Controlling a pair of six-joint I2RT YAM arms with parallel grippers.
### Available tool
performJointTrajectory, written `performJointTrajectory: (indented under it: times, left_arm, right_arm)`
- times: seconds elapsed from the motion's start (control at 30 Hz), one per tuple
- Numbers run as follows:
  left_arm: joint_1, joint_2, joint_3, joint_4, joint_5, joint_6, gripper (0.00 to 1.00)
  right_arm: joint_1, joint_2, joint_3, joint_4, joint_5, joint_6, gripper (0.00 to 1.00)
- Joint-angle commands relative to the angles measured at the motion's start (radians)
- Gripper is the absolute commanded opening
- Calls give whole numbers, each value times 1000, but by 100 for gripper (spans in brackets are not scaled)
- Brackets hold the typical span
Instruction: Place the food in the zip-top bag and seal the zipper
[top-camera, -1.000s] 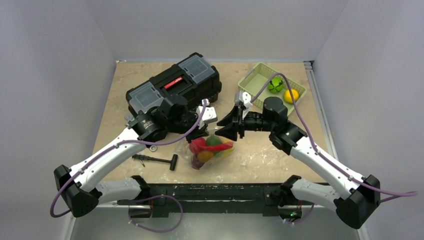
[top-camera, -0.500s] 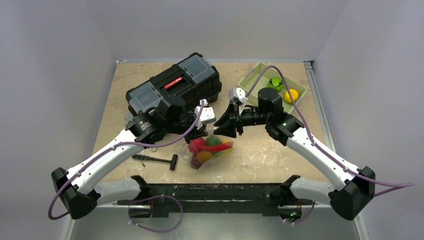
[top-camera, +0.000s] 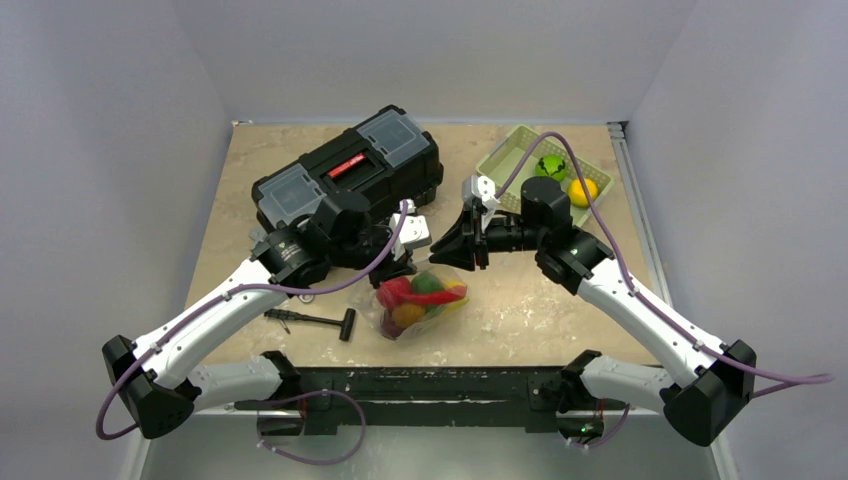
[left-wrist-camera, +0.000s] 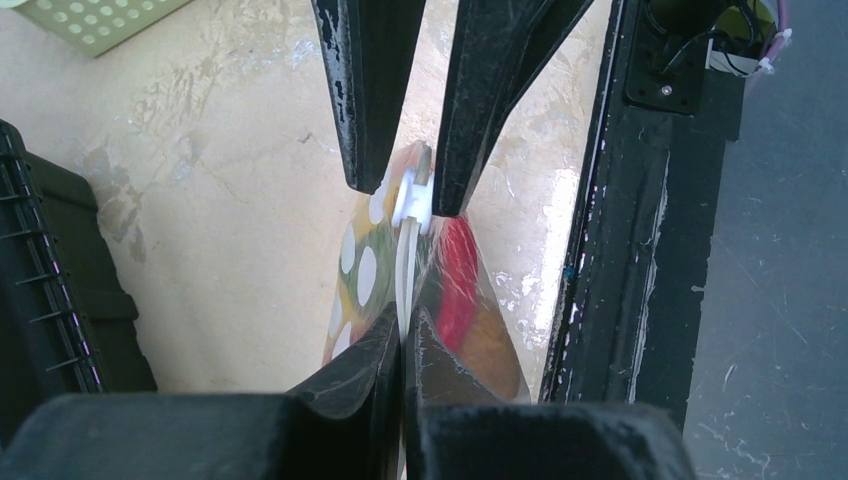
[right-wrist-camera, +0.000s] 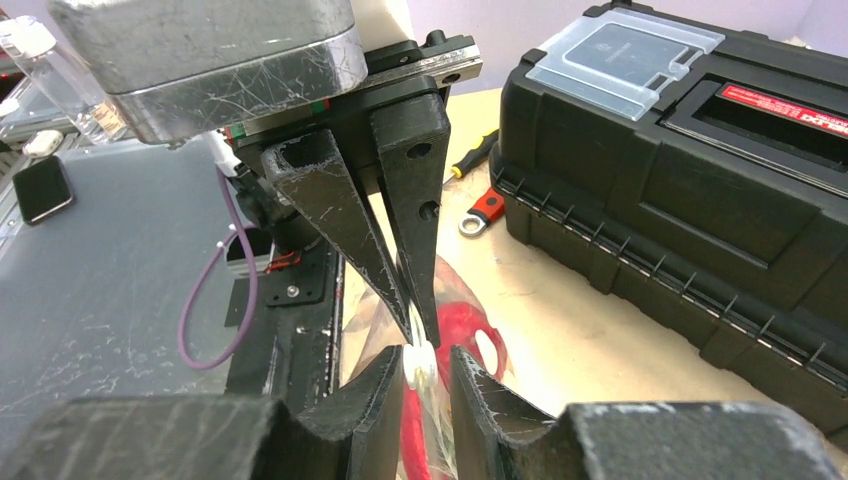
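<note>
The clear dotted zip-top bag (top-camera: 420, 300) lies at the table's front middle with red, green, yellow and orange food (top-camera: 412, 292) inside. My left gripper (top-camera: 405, 264) is shut on the whitish zipper strip (left-wrist-camera: 403, 290) at the bag's mouth. My right gripper (top-camera: 452, 248) faces it from the right. Its fingers (right-wrist-camera: 385, 385) straddle the white zipper slider (right-wrist-camera: 420, 365), which also shows in the left wrist view (left-wrist-camera: 412, 195). One finger touches the slider and a small gap shows at the other. Two more toy fruits, one green (top-camera: 550, 168) and one yellow (top-camera: 583, 190), sit in the basket.
A black toolbox (top-camera: 345, 175) stands at the back left, just behind my left wrist. A pale green slotted basket (top-camera: 510, 155) is at the back right. A black-handled tool (top-camera: 315, 320) lies left of the bag. The black front rail (top-camera: 420, 385) runs close to the bag.
My right gripper has stayed at the bag's mouth, and its jaws have narrowed around the slider. My left gripper has kept its hold and barely moved.
</note>
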Motion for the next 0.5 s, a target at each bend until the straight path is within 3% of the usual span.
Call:
performJointTrajectory:
  times: [0.0,0.17,0.33,0.47]
  left_arm:
    - [7,-13,38,28,41,8,0]
    - [8,-9,43,26,45,5,0]
    - [9,-3,47,20,48,4,0]
    - [11,-2,48,20,47,3,0]
  right_arm:
    - [2,-6,20,38,-12,-18,22]
    - [3,-2,13,45,-25,-16,18]
    - [10,1,6,53,-32,-17,25]
    - [17,3,3,54,-27,-22,24]
